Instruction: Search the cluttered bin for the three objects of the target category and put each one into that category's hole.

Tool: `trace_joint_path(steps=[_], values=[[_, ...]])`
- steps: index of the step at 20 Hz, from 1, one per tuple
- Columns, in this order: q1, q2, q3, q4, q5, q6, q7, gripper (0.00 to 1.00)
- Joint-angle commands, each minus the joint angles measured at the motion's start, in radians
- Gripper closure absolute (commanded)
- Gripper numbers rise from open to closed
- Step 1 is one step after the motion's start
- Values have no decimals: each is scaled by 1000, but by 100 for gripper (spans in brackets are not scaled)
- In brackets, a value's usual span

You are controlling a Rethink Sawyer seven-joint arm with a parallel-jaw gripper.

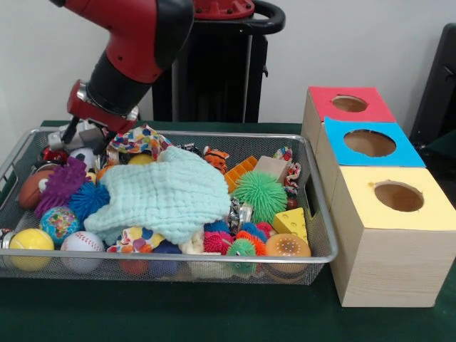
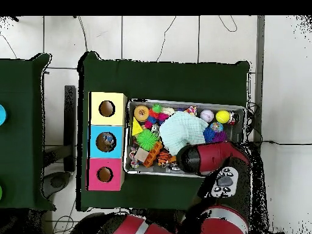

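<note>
My claw [image 1: 84, 142] hangs low over the far corner of the wire bin [image 1: 320, 214], among balls; I cannot tell its state. The mint cloth [image 1: 171, 196] lies just beside it, mid-bin. The holed boxes [image 1: 388, 228] stand side by side.

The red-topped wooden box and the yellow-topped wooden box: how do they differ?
The red-topped wooden box stands farthest from the camera in the front view; the yellow-topped wooden box stands nearest. The tops differ in colour, red against yellow. Both are pale wood with one round hole on top, in one row beside the wire basket.

White wall [image 1: 356, 43], tiled floor [image 2: 158, 36], green-covered table [image 2: 164, 76].
</note>
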Motion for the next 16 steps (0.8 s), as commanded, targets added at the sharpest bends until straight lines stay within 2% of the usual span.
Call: trace_joint_path(steps=[1,7,12,16], values=[[-122,-10,139,168,-109,-232,-29,0],[-194,71,174,161,-213,-461,11,0],[-220,135,179,137,-273,-643,46,0],[-303,150,274,140,-339,-684,56,0]])
